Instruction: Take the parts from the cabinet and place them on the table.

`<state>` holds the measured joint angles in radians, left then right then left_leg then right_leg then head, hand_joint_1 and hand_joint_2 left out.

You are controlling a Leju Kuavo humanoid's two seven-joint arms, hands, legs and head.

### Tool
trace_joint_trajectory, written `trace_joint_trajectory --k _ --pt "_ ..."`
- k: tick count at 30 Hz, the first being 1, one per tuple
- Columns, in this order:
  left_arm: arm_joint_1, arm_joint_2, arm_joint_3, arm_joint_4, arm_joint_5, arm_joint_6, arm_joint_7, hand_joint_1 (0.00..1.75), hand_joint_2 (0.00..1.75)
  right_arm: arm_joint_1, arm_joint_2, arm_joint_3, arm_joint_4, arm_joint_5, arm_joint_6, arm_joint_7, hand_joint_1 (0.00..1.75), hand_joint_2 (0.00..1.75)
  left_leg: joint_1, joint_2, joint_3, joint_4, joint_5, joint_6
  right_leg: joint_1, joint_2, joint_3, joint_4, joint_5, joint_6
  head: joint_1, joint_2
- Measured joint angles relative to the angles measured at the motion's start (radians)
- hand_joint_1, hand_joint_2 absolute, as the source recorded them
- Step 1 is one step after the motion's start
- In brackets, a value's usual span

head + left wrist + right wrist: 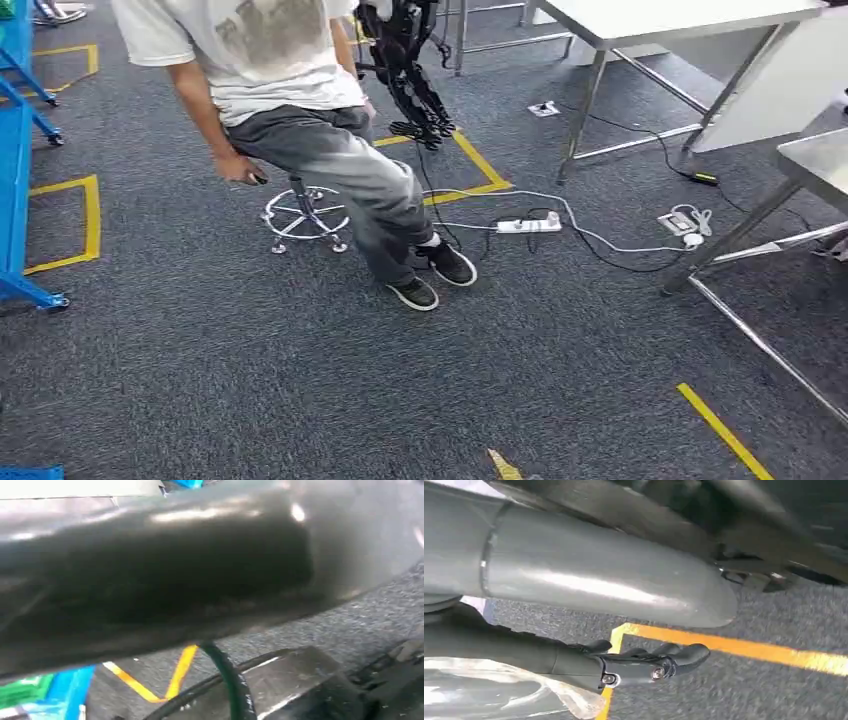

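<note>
Against the right hand [589, 630] lies a clear-wrapped part [489, 692] (axis unclear); left hand's state hidden

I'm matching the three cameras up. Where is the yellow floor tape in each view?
Head view: the yellow floor tape forms a corner behind the seated person, with more strips elsewhere.
Left wrist view: a V of tape beside a dark green cable.
Right wrist view: a corner and long strip beyond the right hand.
Shared landmark: the grey carpet beneath it.
</note>
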<state>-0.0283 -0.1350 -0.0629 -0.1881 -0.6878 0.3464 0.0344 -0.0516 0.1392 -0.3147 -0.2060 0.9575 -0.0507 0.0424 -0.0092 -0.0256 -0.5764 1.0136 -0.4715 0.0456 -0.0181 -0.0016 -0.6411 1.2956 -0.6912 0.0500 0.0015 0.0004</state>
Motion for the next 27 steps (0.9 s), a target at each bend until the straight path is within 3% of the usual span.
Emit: trace_joint_trajectory --k 1,2,3,4,5,6,10,11,12,13,14,16,17,18,20,21,22,23,24,26,27 --pt "0.001 0.000 0.000 0.000 -0.002 -0.001 0.000 0.00 0.00 0.005 0.000 0.000 0.000 -0.001 0.002 -0.002 0.00 0.00 -0.001 -0.018 0.002 0.000 0.000 0.000 0.000 0.000 -0.022 0.020 0.014 -0.001 0.000 0.000" --pt "0.003 0.000 0.000 0.000 -0.004 -0.008 0.008 0.00 0.00 0.008 0.000 0.000 0.001 -0.001 0.003 -0.002 0.00 0.00 -0.001 -0.035 0.004 0.000 -0.001 0.000 0.000 0.002 -0.017 -0.017 0.055 -0.004 -0.001 0.000" --pt "0.004 0.000 0.000 0.000 -0.010 -0.016 0.021 0.00 0.00 0.010 0.000 0.000 0.002 0.003 0.003 -0.001 0.00 0.00 -0.001 -0.049 0.007 0.001 -0.001 -0.001 0.000 0.005 0.005 -0.081 0.102 -0.006 0.000 0.000" --pt "0.005 0.000 -0.001 0.000 -0.014 -0.026 0.037 0.00 0.00 0.010 0.000 0.001 0.002 0.011 0.002 -0.001 0.00 0.00 -0.001 -0.065 0.009 0.002 -0.003 -0.002 -0.001 0.022 0.042 -0.174 0.156 -0.010 0.000 0.000" --pt "0.007 0.000 -0.002 0.000 -0.021 -0.031 0.048 0.00 0.00 0.010 0.000 0.003 0.002 0.020 0.002 -0.001 0.00 0.00 0.000 -0.075 0.010 0.003 -0.004 -0.004 -0.001 0.057 0.073 -0.252 0.192 -0.014 0.000 0.000" --pt "0.007 0.000 -0.003 0.000 -0.023 -0.032 0.050 0.00 0.00 0.009 0.000 0.004 0.002 0.023 0.002 -0.001 0.00 0.00 0.002 -0.078 0.009 0.003 -0.004 -0.005 -0.002 0.072 0.077 -0.265 0.188 -0.015 0.000 0.000" --pt "0.008 0.000 -0.003 0.000 -0.023 -0.032 0.050 0.00 0.00 0.009 0.000 0.004 0.002 0.023 0.002 -0.001 0.00 0.00 0.002 -0.079 0.009 0.003 -0.004 -0.006 -0.002 0.080 0.080 -0.266 0.184 -0.016 0.000 0.000" --pt "0.008 0.000 -0.005 0.000 -0.031 -0.034 0.056 0.00 0.00 0.009 0.000 0.008 0.002 0.033 0.002 -0.001 0.00 0.00 0.002 -0.084 0.006 0.004 -0.004 -0.009 -0.007 0.112 0.084 -0.268 0.172 -0.018 -0.002 0.000" --pt "0.013 0.003 -0.014 0.000 -0.048 -0.021 0.052 0.00 0.00 0.003 0.000 0.045 0.004 0.104 0.007 -0.014 0.00 0.00 0.012 -0.117 -0.008 0.005 0.001 -0.031 0.002 0.098 0.097 -0.285 0.176 -0.022 -0.002 0.000" --pt "0.019 0.008 -0.021 0.000 -0.066 0.012 0.026 0.00 0.00 -0.001 0.006 0.084 0.004 0.130 0.008 -0.034 0.00 0.00 0.006 -0.071 -0.017 0.026 -0.016 -0.050 -0.004 0.046 0.112 -0.310 0.188 -0.041 -0.008 0.000" --pt "0.015 0.008 -0.025 0.000 -0.075 0.013 0.025 0.00 0.00 0.000 0.010 0.091 0.004 0.133 0.008 -0.040 0.00 0.00 0.007 -0.026 -0.046 0.085 -0.055 -0.056 -0.003 0.026 0.114 -0.311 0.187 -0.044 -0.014 0.000" --pt "0.011 0.011 -0.035 0.000 -0.090 0.013 0.025 0.00 0.00 0.002 0.012 0.103 0.004 0.134 0.009 -0.045 0.00 0.00 0.010 0.006 -0.120 0.245 -0.130 -0.065 0.001 -0.014 0.115 -0.311 0.183 -0.048 -0.013 0.000" --pt "0.012 0.011 -0.039 0.000 -0.095 0.012 0.025 0.00 0.00 0.002 0.012 0.107 0.004 0.133 0.008 -0.043 0.00 0.00 0.013 0.012 -0.144 0.300 -0.145 -0.070 0.001 -0.033 0.115 -0.310 0.181 -0.048 -0.013 0.000" --pt "0.014 0.012 -0.044 0.000 -0.102 0.011 0.025 0.00 0.00 0.001 0.013 0.110 0.004 0.133 0.005 -0.038 0.00 0.00 0.017 0.015 -0.144 0.304 -0.135 -0.073 0.001 -0.046 0.116 -0.310 0.181 -0.048 -0.014 0.000" --pt "0.015 0.015 -0.054 0.000 -0.117 0.021 0.023 0.00 0.00 -0.006 0.023 0.119 0.004 0.133 -0.001 -0.018 0.00 0.00 0.022 0.026 -0.083 0.189 -0.061 -0.075 0.001 -0.071 0.120 -0.310 0.177 -0.044 -0.014 0.000" --pt "0.014 0.014 -0.060 0.000 -0.126 0.027 0.030 0.00 0.00 -0.009 0.028 0.121 0.004 0.132 -0.002 -0.008 0.00 0.00 0.022 0.051 -0.032 0.094 -0.018 -0.073 0.001 -0.082 0.126 -0.310 0.174 -0.041 -0.014 0.000" --pt "0.010 0.011 -0.066 0.000 -0.134 0.025 0.041 0.00 0.00 -0.012 0.034 0.122 0.004 0.131 -0.002 -0.004 0.00 0.00 0.019 0.104 0.009 0.019 0.002 -0.070 0.002 -0.092 0.132 -0.310 0.170 -0.036 -0.014 0.000" --pt "0.004 0.008 -0.073 0.000 -0.138 0.016 0.045 0.00 0.00 -0.013 0.037 0.125 0.004 0.127 0.000 0.005 0.00 0.00 0.005 0.130 0.017 -0.005 -0.011 -0.064 0.012 -0.101 0.132 -0.304 0.163 -0.027 -0.015 0.000" --pt "0.001 0.008 -0.078 0.000 -0.141 0.003 0.043 0.00 0.00 -0.018 0.040 0.125 0.004 0.125 0.004 0.013 0.00 0.00 0.007 0.112 0.012 0.000 -0.009 -0.052 0.011 -0.112 0.134 -0.307 0.163 -0.024 -0.011 0.000" --pt "0.004 0.013 -0.081 0.000 -0.145 -0.010 0.040 0.00 0.00 -0.025 0.045 0.125 0.004 0.118 0.008 0.023 0.00 0.00 0.003 0.093 0.005 0.002 -0.012 -0.042 0.009 -0.132 0.142 -0.310 0.160 -0.015 -0.013 0.000" --pt "0.005 0.015 -0.085 0.000 -0.145 -0.015 0.040 0.00 0.00 -0.030 0.049 0.125 0.002 0.116 0.010 0.025 0.00 0.00 0.006 0.077 0.012 -0.005 -0.008 -0.031 0.005 -0.135 0.146 -0.310 0.154 -0.004 -0.014 0.000"
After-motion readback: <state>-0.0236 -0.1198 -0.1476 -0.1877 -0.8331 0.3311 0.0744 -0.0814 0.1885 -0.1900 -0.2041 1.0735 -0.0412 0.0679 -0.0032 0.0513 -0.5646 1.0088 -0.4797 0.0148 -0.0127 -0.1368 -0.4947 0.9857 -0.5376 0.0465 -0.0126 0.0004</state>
